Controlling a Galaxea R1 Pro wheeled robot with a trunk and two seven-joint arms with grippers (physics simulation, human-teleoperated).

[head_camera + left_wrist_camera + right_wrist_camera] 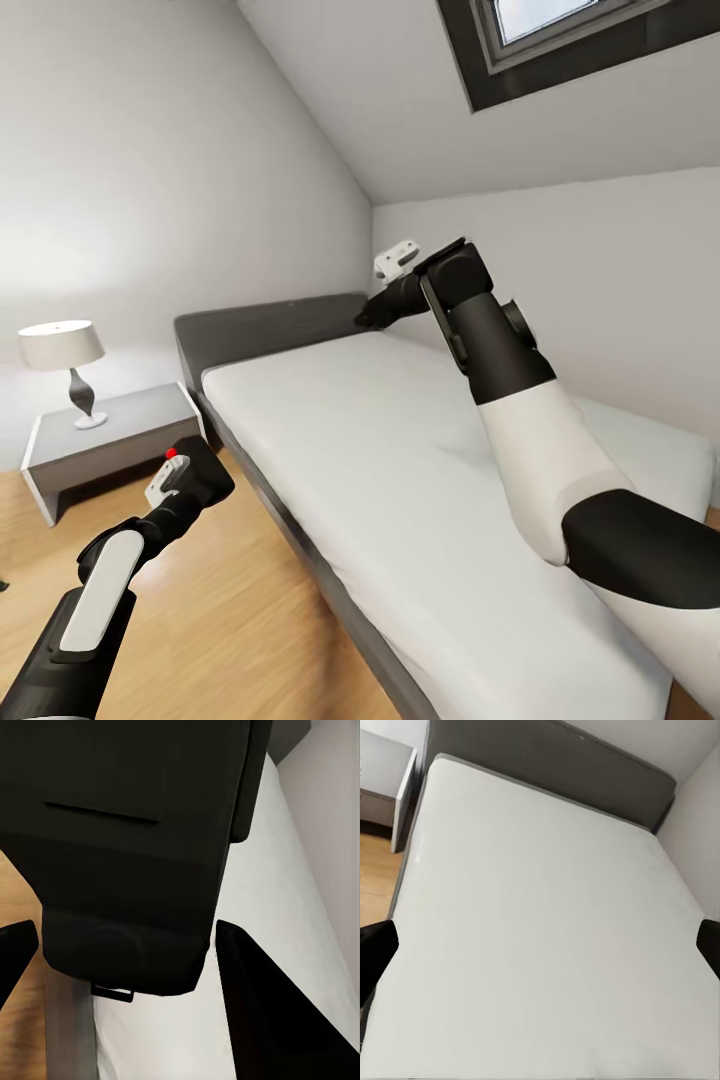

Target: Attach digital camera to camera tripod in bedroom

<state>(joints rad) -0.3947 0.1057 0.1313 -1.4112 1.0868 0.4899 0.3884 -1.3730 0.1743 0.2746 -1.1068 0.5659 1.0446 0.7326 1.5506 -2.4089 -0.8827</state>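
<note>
While the left claw [190,478] is clamped on the one digital camera [127,847], its red button up, it hangs over the wood floor [230,610] just beside the one bed [400,460]. One right claw [540,945] hovers above that bed's white mattress, fingers spread wide, holding nothing. One lamp [65,365] stands on one grey nightstand [110,440] beside the bed's headboard.
</note>
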